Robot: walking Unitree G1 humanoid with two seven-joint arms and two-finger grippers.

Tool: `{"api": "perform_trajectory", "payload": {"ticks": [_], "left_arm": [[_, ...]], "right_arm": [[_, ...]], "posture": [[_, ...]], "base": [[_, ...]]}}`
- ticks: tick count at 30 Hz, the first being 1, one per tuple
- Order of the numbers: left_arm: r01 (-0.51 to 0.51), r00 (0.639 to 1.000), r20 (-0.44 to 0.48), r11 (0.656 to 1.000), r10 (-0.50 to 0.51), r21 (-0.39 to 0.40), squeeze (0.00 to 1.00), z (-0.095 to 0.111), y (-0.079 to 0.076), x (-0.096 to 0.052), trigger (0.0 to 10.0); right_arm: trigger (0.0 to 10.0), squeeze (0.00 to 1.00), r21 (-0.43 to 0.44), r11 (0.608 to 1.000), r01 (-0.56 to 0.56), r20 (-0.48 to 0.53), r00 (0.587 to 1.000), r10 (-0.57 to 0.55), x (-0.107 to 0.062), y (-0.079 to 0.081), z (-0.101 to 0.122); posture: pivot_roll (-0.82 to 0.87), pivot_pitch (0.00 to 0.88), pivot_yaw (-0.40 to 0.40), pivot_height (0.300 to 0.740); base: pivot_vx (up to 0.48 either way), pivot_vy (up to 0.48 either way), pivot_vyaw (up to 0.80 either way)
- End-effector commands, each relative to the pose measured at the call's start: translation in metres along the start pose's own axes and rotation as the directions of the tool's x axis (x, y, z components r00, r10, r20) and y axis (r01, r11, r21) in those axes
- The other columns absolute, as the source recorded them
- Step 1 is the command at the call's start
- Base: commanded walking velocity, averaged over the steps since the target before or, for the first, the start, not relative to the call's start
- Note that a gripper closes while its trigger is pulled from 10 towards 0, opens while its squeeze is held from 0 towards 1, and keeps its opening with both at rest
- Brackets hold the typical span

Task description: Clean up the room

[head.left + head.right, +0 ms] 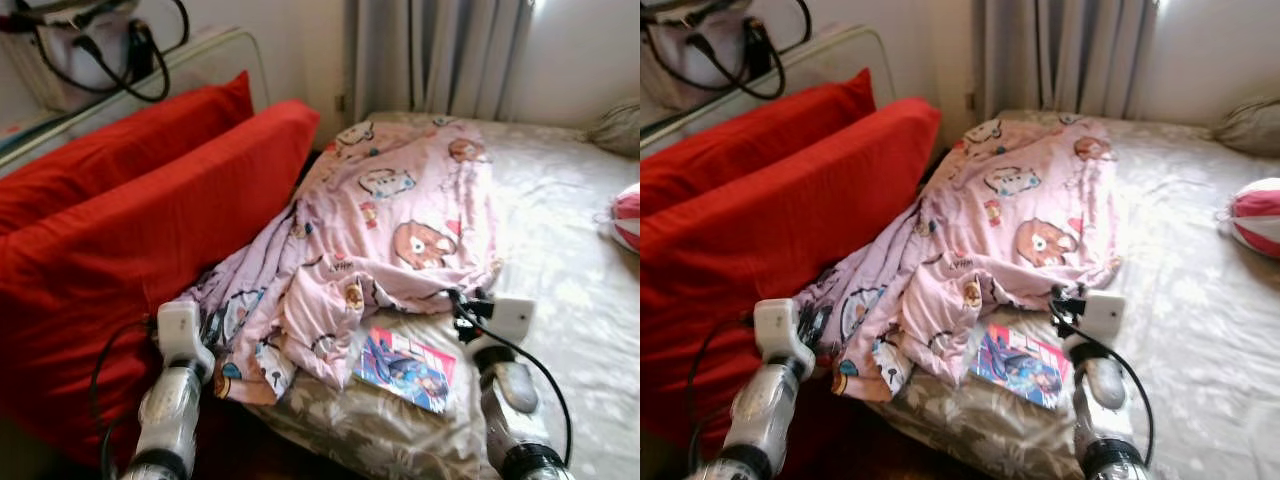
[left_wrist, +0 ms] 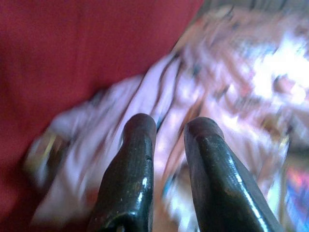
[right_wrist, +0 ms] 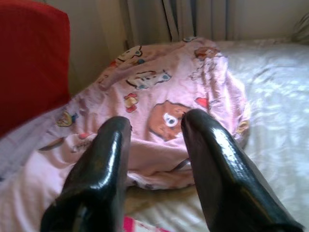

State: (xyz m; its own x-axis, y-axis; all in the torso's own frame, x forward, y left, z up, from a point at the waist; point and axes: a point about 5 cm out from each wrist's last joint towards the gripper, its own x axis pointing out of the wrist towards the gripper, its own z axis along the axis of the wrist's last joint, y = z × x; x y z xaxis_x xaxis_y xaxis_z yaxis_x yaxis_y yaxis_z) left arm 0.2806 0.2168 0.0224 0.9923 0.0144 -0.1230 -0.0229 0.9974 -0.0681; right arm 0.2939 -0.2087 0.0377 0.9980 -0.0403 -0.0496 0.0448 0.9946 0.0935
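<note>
Currently both arms are raised over the near edge of the bed (image 1: 560,250), with a crumpled pink cartoon-print blanket (image 1: 400,220) lying ahead of them. The blanket's long axis runs from the far end by the curtains (image 1: 440,50) down toward the robot, its lower end spilling off the bed's left side against the red cushions (image 1: 130,220).

The left gripper (image 2: 166,140) points at that spilled lower portion; its fingers stand slightly parted with nothing between them (this wrist view is blurred, so contact with the cloth cannot be confirmed). The right gripper (image 3: 154,140) faces the blanket's near hem on the mattress, fingers spread apart and empty, the fabric just ahead of the tips.

A colourful picture book (image 1: 405,368) lies flat on the mattress between the two arms, touching the blanket's edge and nearer the right arm. A red-and-white ball (image 1: 625,215) sits well apart at the bed's right side.

Judgement: each gripper is placed to take its own side of the blanket's near hem.
</note>
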Motion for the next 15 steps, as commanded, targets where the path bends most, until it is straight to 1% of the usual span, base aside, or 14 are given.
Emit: {"api": "perform_trajectory", "payload": {"ticks": [1, 2, 3, 4, 6, 9, 11, 12, 13, 15], "left_arm": [[0.02, 0.999, 0.032, 0.999, -0.021, 0.043, 0.0, 0.002, 0.006, -0.006, 10.0], [0.026, 0.999, 0.037, 0.998, -0.028, 0.054, 0.0, 0.001, 0.006, -0.009, 10.0], [0.028, 0.999, 0.041, 0.998, -0.031, 0.063, 0.0, -0.002, 0.007, -0.015, 10.0], [0.028, 0.999, 0.041, 0.998, -0.031, 0.063, 0.0, -0.002, 0.007, -0.015, 10.0], [0.028, 0.998, 0.048, 0.998, -0.031, 0.062, 0.0, -0.003, 0.01, -0.021, 10.0], [0.031, 0.997, 0.07, 0.997, -0.036, 0.068, 0.0, -0.005, 0.014, -0.037, 10.0], [0.025, 0.995, 0.091, 0.997, -0.031, 0.07, 0.0, -0.003, 0.014, -0.043, 10.0], [0.021, 0.994, 0.107, 0.997, -0.029, 0.069, 0.0, 0.0, 0.012, -0.046, 10.0], [0.021, 0.994, 0.107, 0.997, -0.029, 0.069, 0.0, 0.0, 0.012, -0.046, 10.0], [0.03, 0.989, 0.139, 0.997, -0.039, 0.064, 0.0, 0.007, 0.001, -0.043, 10.0]], "right_arm": [[10.0, 0.0, 0.004, 1.0, 0.002, -0.051, 0.999, -0.002, -0.018, 0.0, -0.019], [10.0, 0.0, 0.003, 1.0, 0.001, -0.045, 0.999, -0.001, -0.019, 0.0, -0.019], [10.0, 0.0, -0.013, 1.0, -0.015, -0.033, 0.999, 0.014, -0.022, 0.0, -0.018], [10.0, 0.0, -0.013, 1.0, -0.015, -0.033, 0.999, 0.014, -0.022, 0.0, -0.018], [10.0, 0.0, -0.025, 1.0, -0.016, -0.024, 1.0, 0.015, -0.024, -0.001, -0.018], [10.0, 0.0, -0.032, 0.999, 0.017, 0.006, 1.0, -0.017, -0.035, -0.009, -0.014], [10.0, 0.0, -0.05, 0.998, 0.023, 0.019, 1.0, -0.022, -0.042, -0.013, -0.011], [10.0, 0.0, -0.053, 0.998, 0.027, 0.026, 0.999, -0.026, -0.047, -0.016, -0.009], [10.0, 0.0, -0.053, 0.998, 0.027, 0.026, 0.999, -0.026, -0.047, -0.016, -0.009], [10.0, 0.0, -0.102, 0.995, 0.011, 0.041, 0.999, -0.007, -0.048, -0.019, -0.003]], "posture": [[-0.07, 0.0, 0.092, 0.74], [-0.07, 0.0, 0.091, 0.74], [-0.07, 0.0, 0.087, 0.74], [-0.07, 0.0, 0.087, 0.74], [-0.07, 0.0, 0.083, 0.74], [-0.07, 0.0, 0.056, 0.74], [-0.07, 0.0, 0.041, 0.74], [-0.07, 0.0, 0.031, 0.74], [-0.07, 0.0, 0.031, 0.74], [-0.06, 0.0, 0.013, 0.74]], "base": [[0.0, 0.0, 0.0], [0.0, 0.0, 0.0], [0.0, 0.0, 0.0], [0.0, 0.0, 0.0], [0.0, 0.0, 0.0], [0.0, 0.0, 0.0], [0.0, 0.0, 0.0], [0.0, 0.0, 0.0], [0.0, 0.0, 0.0], [0.0, 0.0, 0.0]]}}
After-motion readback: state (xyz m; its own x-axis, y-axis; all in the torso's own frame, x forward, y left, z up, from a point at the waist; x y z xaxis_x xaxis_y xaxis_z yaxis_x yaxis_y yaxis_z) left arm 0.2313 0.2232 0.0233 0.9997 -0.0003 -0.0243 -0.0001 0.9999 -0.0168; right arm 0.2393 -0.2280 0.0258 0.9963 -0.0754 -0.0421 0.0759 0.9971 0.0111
